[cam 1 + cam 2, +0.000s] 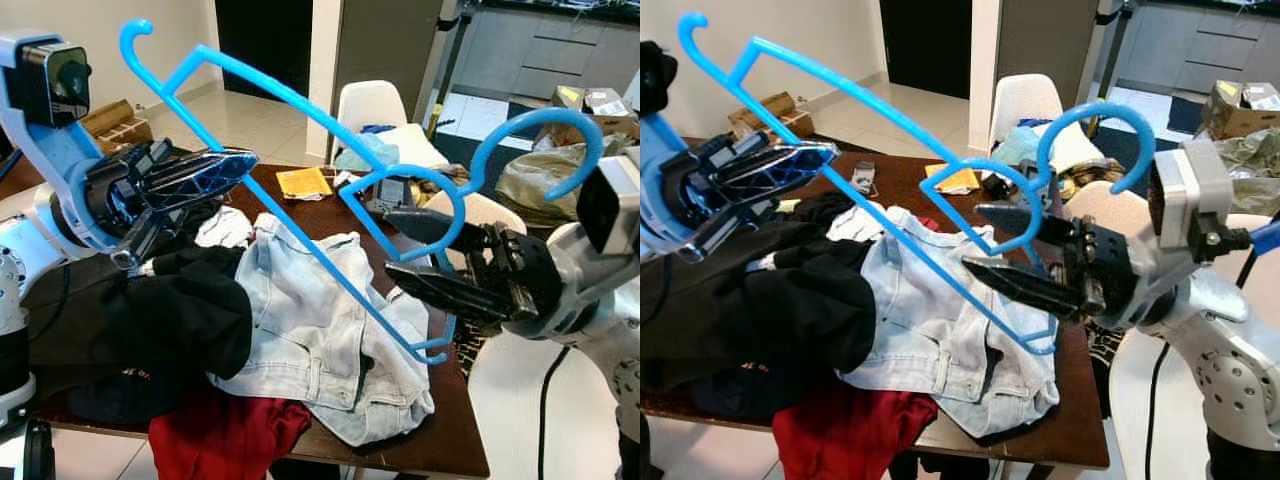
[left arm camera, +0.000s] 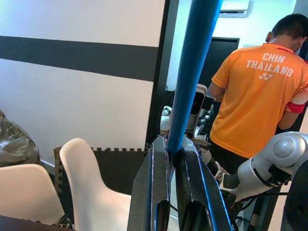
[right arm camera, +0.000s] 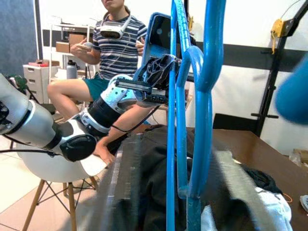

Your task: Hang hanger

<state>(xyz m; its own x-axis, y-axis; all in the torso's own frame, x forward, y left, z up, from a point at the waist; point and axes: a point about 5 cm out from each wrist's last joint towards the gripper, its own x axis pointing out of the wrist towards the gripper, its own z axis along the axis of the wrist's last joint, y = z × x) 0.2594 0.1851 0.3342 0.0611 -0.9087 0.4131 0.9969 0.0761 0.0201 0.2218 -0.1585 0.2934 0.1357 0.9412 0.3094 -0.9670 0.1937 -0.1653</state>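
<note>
Left gripper [image 1: 215,172]: its fingers are clenched on the bar of the blue plastic hanger [image 1: 300,215], raised above the table's left side.
Blue plastic hanger: tilted in the air, one curled end above the left fingers, its long bar running down to just below the right fingers.
Right gripper [image 1: 420,255]: fingers spread, one above the other, with the same blue plastic hanger's loop [image 1: 425,190] around the upper one; whether they grip it I cannot tell.
Hanger's hook [image 1: 545,130]: curves above the right wrist.
Dark wooden table [image 1: 455,440]: beneath both grippers, heaped with clothes.
Pale denim jeans [image 1: 320,340]: below the hanger bar, between the grippers.
Black garment [image 1: 180,310]: under the left fingers.
Red cloth [image 1: 225,435]: at the near edge.
White chair [image 1: 368,105]: beyond the table.
Person in orange shirt [image 2: 260,91]: standing, back turned, beyond the left fingers.
Seated person in striped shirt [image 3: 118,50]: behind the left arm.
</note>
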